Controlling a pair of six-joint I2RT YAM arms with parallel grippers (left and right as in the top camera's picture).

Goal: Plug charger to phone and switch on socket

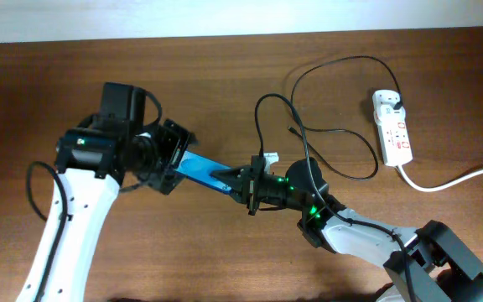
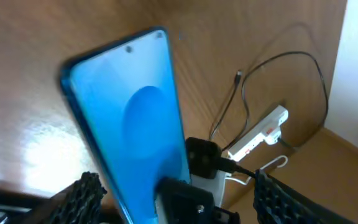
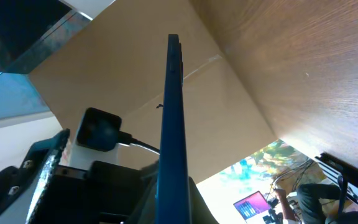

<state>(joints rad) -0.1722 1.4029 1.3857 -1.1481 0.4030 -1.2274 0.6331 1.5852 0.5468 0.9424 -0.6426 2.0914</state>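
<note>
The phone [image 1: 204, 168] is held above the table between the two arms, blue screen up. My right gripper [image 1: 238, 180] is shut on its right end; the right wrist view shows the phone [image 3: 171, 112] edge-on between the jaws [image 3: 169, 186]. My left gripper [image 1: 173, 164] is at the phone's left end. In the left wrist view its fingers [image 2: 176, 190] are spread wide on either side of the phone [image 2: 135, 112]. The socket [image 1: 392, 126] lies at the right, with the charger's black plug [image 1: 398, 105] in it. The charger's connector tip [image 1: 293, 130] lies loose on the table and shows in the left wrist view [image 2: 238, 76].
The charger cable [image 1: 342, 60] loops widely between the socket and the right arm. The thick white cord [image 1: 451, 180] runs off the right edge. The socket also shows in the left wrist view [image 2: 260, 129]. The table's far edge [image 1: 225, 38] meets a white wall.
</note>
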